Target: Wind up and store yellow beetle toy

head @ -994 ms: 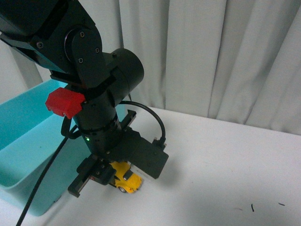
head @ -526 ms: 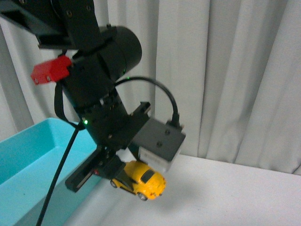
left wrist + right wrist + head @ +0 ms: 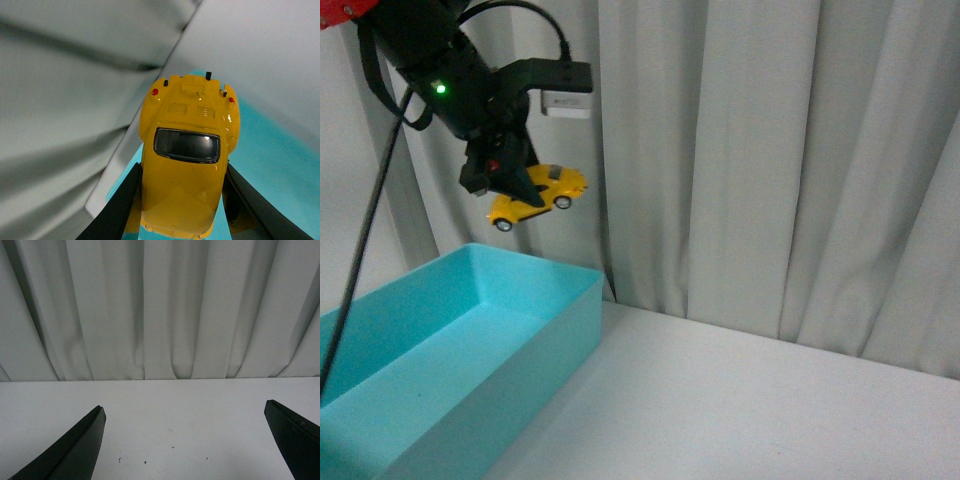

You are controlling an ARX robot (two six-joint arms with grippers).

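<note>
- yellow beetle toy (image 3: 565,186): held up in the air at the upper left of the front view, in front of the curtain (image 3: 770,160). It is well above the far end of the teal bin (image 3: 535,265) and touches neither the bin nor the table. The car sits tilted, its right-hand end higher than the other, with two small wheels showing on its lower side.
- left gripper (image 3: 525,190): closed around the toy, with one dark finger pressed to each side of the body. In the left wrist view the fingers (image 3: 117,210) flank the roof. The rear window, red tail lights and two small tailpipes point away from the wrist, and the teal of the bin shows beyond them.
- teal bin: open-topped, standing on the white table (image 3: 750,400) at the lower left. No object shows in the part of its inside that is in view.
- curtain: pale grey folds hang behind the table's far edge, right across the view.
- right gripper (image 3: 182,440): jaws spread wide with nothing between them. Only the bare table with a few dark specks (image 3: 145,461) lies below, and the curtain hangs beyond.
</note>
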